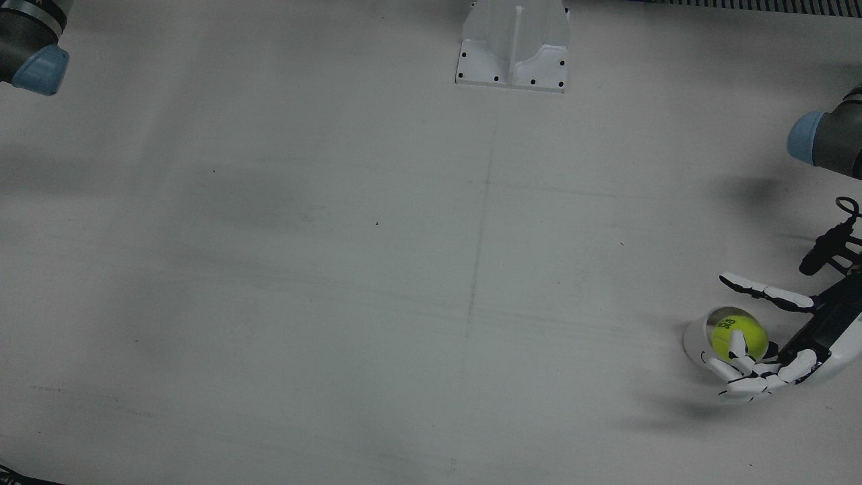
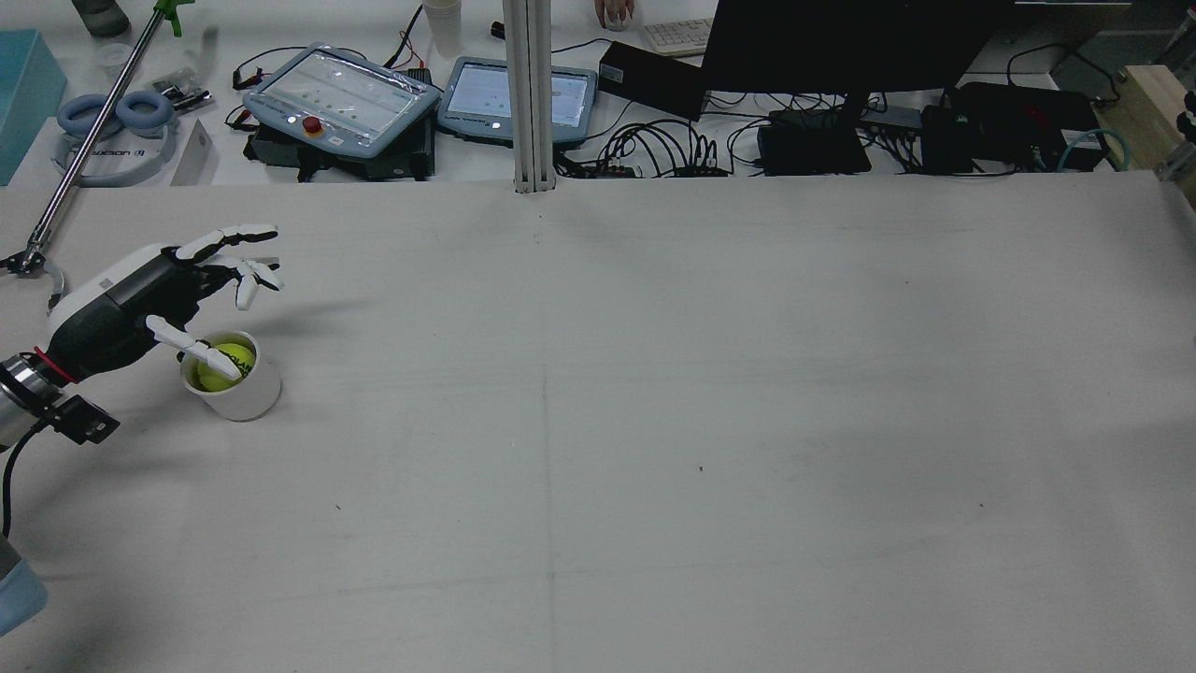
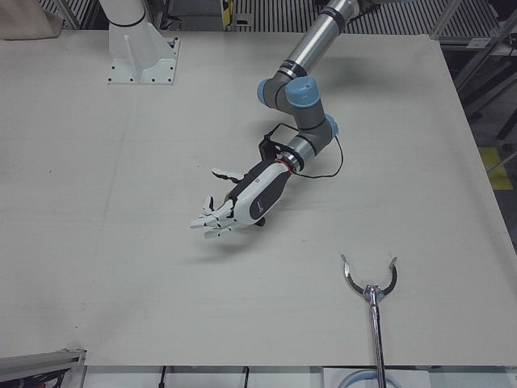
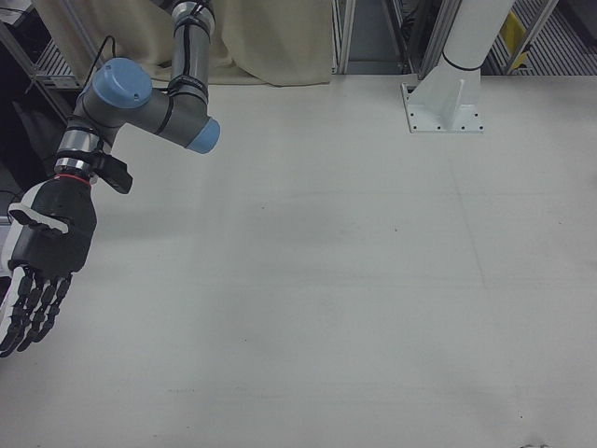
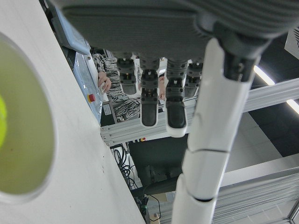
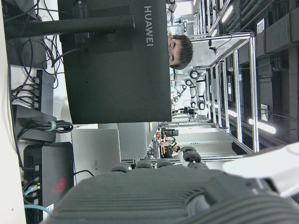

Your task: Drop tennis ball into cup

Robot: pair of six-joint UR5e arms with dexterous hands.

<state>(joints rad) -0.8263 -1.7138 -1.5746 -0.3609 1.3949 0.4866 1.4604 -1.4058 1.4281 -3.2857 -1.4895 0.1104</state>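
A yellow-green tennis ball (image 2: 224, 363) sits inside a white cup (image 2: 241, 397) near the table's left side in the rear view. The front view shows the ball (image 1: 737, 331) in the cup (image 1: 695, 337) at its right edge. My left hand (image 2: 154, 290) hovers just above and beside the cup, open, fingers spread, thumb over the rim, holding nothing; it also shows in the front view (image 1: 801, 337) and the left-front view (image 3: 242, 202), where it hides the cup. The left hand view shows the cup's rim (image 5: 32, 154). My right hand (image 4: 42, 261) hangs open and empty, far from the cup.
A white mounting bracket (image 1: 513, 54) stands at the table's robot-side edge. A metal grabber tool (image 3: 370, 291) lies near the operators' edge. Pendants (image 2: 341, 93), cables and a monitor (image 2: 841, 47) crowd the bench beyond the table. The right arm's elbow (image 1: 37, 64) is at the front view's corner.
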